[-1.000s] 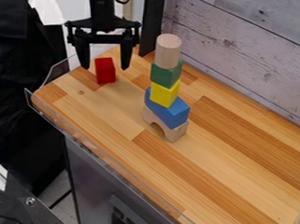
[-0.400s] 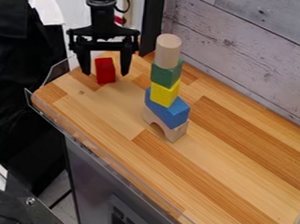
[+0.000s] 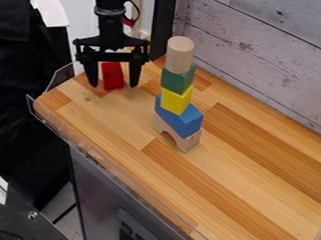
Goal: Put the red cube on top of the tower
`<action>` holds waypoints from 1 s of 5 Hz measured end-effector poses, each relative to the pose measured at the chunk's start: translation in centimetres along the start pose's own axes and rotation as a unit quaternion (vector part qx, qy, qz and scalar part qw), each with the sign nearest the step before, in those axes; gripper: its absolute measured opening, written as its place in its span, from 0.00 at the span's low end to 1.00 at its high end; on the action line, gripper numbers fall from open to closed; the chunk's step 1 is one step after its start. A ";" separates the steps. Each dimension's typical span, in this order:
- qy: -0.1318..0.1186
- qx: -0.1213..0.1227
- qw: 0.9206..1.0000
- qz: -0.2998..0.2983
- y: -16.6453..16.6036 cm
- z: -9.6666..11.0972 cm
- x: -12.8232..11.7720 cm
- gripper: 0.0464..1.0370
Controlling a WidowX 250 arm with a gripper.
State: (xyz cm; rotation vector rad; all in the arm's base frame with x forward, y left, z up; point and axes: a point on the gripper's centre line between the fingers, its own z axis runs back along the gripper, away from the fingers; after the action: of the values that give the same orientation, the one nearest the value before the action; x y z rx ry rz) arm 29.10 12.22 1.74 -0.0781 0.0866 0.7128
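My gripper (image 3: 113, 85) is open at the upper left of the camera view, pointing down, with one finger on each side of the red block (image 3: 113, 77). A gap shows between the block and the right finger; the block stands upright on the wooden table. To the right rises the tower: a natural wood arch (image 3: 186, 143) at the base, a blue block (image 3: 179, 118), a yellow cube (image 3: 176, 100), a green cube (image 3: 177, 80) and an upright natural wood cylinder (image 3: 180, 55) on top.
A clear plastic guard (image 3: 108, 164) runs along the left edge of the wooden table (image 3: 247, 181). Behind the table stands a whitewashed plank wall (image 3: 260, 51), with a dark post (image 3: 163, 24) at its left end near the arm.
The gripper has come down over the red block, its fingertips now lower beside it. The block and the tower have stayed in place.
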 end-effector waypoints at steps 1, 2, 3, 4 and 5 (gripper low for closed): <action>0.005 -0.001 1.000 -0.005 0.0 -0.2 -0.1 0.96; -0.017 -0.005 1.000 -0.020 -0.2 -0.2 0.6 0.96; -0.055 -0.026 0.998 -0.034 -1.0 0.5 2.1 0.96; -0.061 -0.021 0.997 -0.032 -0.8 0.5 2.5 0.93; -0.057 -0.026 0.998 -0.018 -0.3 0.3 2.7 0.65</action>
State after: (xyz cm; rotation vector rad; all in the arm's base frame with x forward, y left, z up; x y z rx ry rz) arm 31.34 13.72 1.73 -0.0872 -0.0430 0.6822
